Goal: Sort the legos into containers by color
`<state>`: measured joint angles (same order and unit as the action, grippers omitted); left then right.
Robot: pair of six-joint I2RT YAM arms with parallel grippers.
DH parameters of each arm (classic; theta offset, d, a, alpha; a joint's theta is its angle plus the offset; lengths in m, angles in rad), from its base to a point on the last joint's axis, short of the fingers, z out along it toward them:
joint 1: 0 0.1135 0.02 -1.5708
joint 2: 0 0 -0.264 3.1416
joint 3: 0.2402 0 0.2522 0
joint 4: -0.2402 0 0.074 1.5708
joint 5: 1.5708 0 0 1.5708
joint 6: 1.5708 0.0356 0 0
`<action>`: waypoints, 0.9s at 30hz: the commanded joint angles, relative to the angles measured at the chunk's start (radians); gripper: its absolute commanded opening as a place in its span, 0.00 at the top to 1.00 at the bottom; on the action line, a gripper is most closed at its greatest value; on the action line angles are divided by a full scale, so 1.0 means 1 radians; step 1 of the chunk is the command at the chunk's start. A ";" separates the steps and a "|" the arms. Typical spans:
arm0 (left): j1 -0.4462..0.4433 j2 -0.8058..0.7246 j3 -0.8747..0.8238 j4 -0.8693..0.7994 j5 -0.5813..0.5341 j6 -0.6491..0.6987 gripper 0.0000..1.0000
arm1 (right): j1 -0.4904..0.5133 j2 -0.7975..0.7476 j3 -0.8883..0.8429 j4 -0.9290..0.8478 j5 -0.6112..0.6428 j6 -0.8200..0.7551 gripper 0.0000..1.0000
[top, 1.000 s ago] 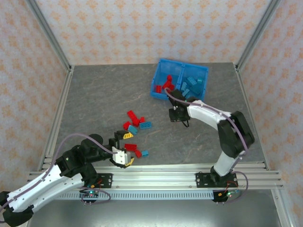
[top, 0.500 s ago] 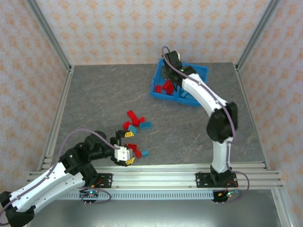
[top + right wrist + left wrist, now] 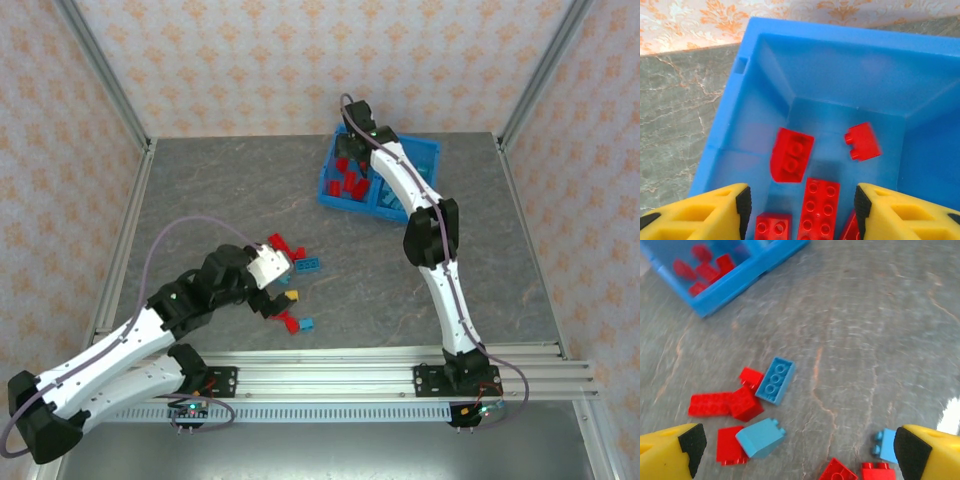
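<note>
The blue bin [image 3: 327, 184] stands at the back right of the table. Its left compartment holds red legos [image 3: 350, 181]; light blue ones [image 3: 385, 197] lie in the right compartment, partly hidden by the arm. My right gripper [image 3: 352, 150] hangs open above the red compartment [image 3: 840, 60], nothing between its fingers. Below it lie a rounded red brick [image 3: 792, 154], a small red brick [image 3: 862, 141] and a long red plate [image 3: 819, 207]. My left gripper [image 3: 797, 452] is open high over the loose pile: a blue brick [image 3: 775, 380], a light blue slope [image 3: 760, 437] and red bricks [image 3: 746, 404].
More loose bricks lie on the grey table: red [image 3: 280, 243], blue [image 3: 308, 264], and red [image 3: 290, 322] with blue [image 3: 306, 324] nearer the front rail. A small blue brick [image 3: 885, 445] sits beside my left gripper's right finger. Metal frame posts and patterned walls ring the table.
My right arm swung from mid-table up over the bin's left compartment and its jaws opened. My left arm reached forward from the front edge to over the loose pile.
</note>
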<state>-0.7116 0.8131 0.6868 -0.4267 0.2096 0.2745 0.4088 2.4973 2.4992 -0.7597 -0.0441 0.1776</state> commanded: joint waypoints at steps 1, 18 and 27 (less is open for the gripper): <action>0.034 0.043 0.082 -0.067 -0.077 -0.138 0.00 | 0.003 -0.049 0.053 -0.079 -0.030 -0.013 0.42; 0.179 0.331 0.236 -0.140 -0.055 -0.728 0.03 | 0.276 -1.226 -1.290 0.174 -0.388 0.136 0.16; 0.174 0.485 0.188 -0.153 -0.161 -0.786 0.13 | 0.286 -1.612 -1.580 0.029 -0.345 0.263 0.13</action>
<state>-0.5346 1.2675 0.8928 -0.5529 0.0944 -0.4770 0.6952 0.9550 0.9298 -0.6952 -0.4084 0.3866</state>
